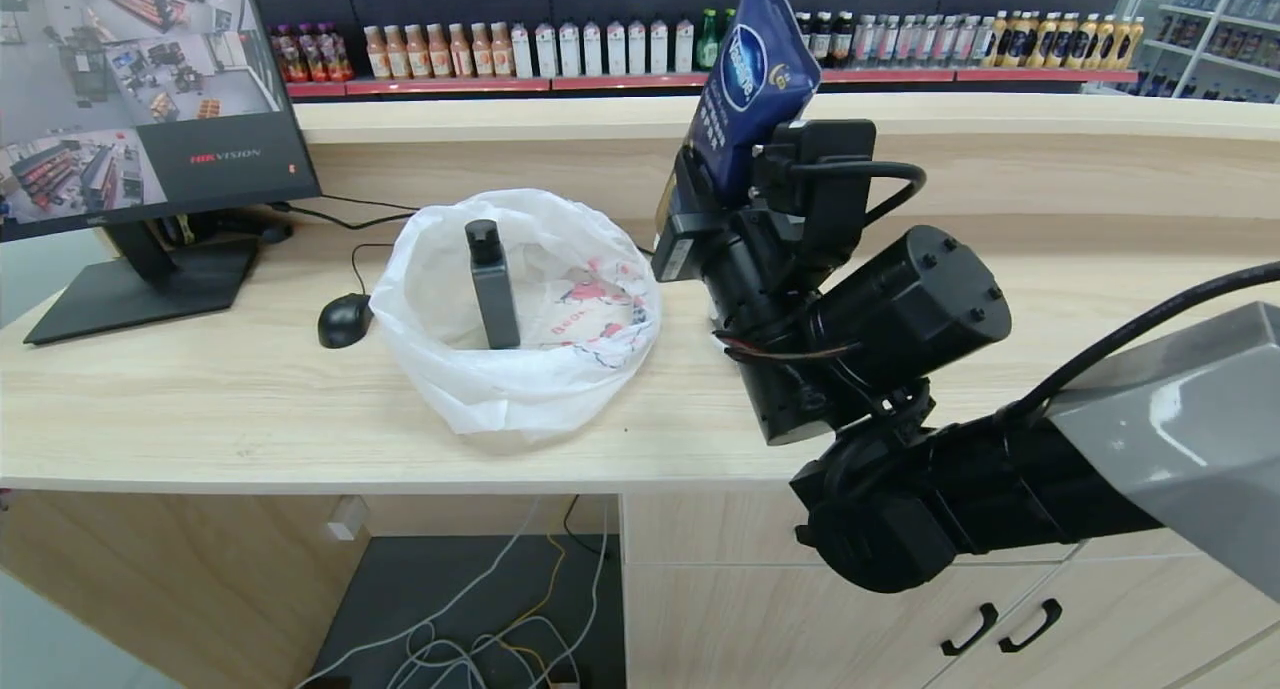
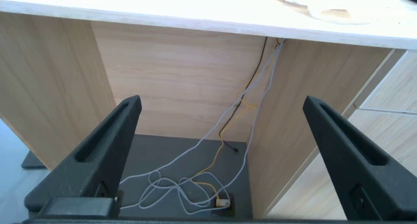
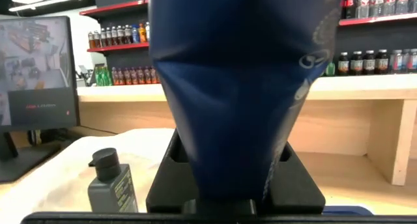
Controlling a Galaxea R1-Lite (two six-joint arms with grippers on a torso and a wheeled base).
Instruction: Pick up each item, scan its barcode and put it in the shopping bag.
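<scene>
My right gripper (image 1: 705, 184) is shut on a blue snack pouch (image 1: 753, 79), held upright above the counter just right of the white shopping bag (image 1: 520, 319). A grey bottle with a black cap (image 1: 493, 284) stands inside the bag. In the right wrist view the blue pouch (image 3: 241, 87) sits clamped between the fingers, and the grey bottle (image 3: 112, 188) stands below beside them. My left gripper (image 2: 225, 159) hangs open below the counter edge, facing the cable recess, with nothing between its fingers (image 2: 98, 162).
A monitor (image 1: 140, 89) on a stand is at the counter's back left, a black mouse (image 1: 344, 319) beside the bag. A raised ledge (image 1: 640, 114) runs behind the counter. Loose cables (image 2: 195, 185) lie on the floor under the desk.
</scene>
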